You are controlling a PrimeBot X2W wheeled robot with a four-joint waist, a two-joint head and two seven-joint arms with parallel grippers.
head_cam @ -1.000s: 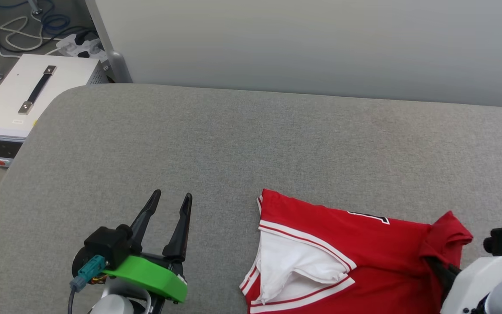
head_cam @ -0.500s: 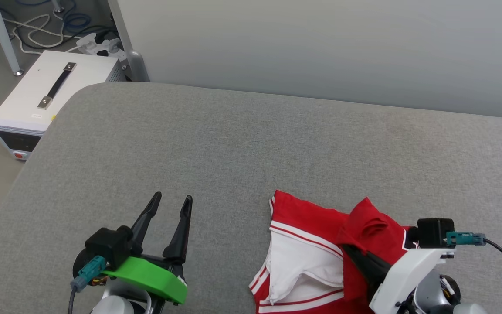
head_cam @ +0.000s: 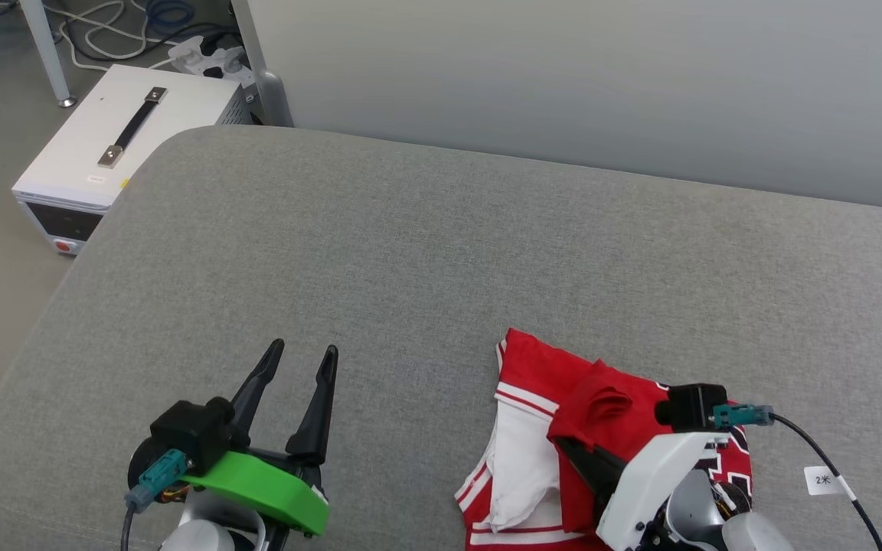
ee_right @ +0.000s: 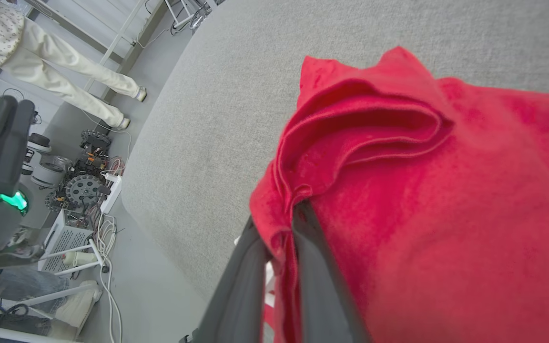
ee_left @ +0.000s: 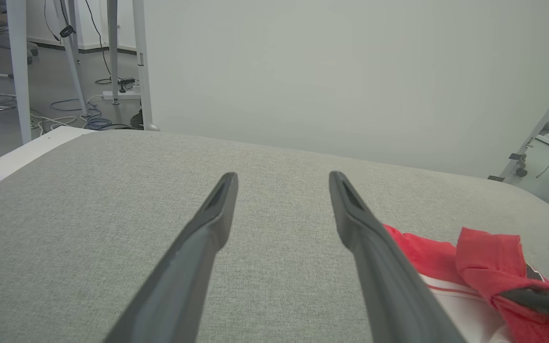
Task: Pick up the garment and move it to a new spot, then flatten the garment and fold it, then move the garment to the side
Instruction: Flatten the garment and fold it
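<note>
The garment (head_cam: 533, 375), a red jersey shirt with a white sleeve and striped trim, lies partly folded near the front right of the grey padded surface (head_cam: 410, 252). My right gripper (head_cam: 567, 444) is shut on a bunched red edge of it, lifted over the white sleeve. In the right wrist view the gripper (ee_right: 281, 219) pinches that fold of the garment (ee_right: 422, 214). My left gripper (head_cam: 303, 350) stands open over bare fabric to the garment's left, holding nothing. The left wrist view shows the left gripper (ee_left: 282, 177) spread wide, with the garment (ee_left: 417, 247) to its right.
A white box with a black handle (head_cam: 119, 138) stands on the floor beyond the surface's far left corner, with cables and a power strip (head_cam: 211, 57) behind it. A pale wall panel (head_cam: 563, 76) backs the surface. A person's legs (ee_right: 65, 81) stand on the floor.
My right gripper has carried the red edge leftward over the garment, doubling it onto itself. The head camera has shifted, so the scene sits further right. The left gripper has moved a little left.
</note>
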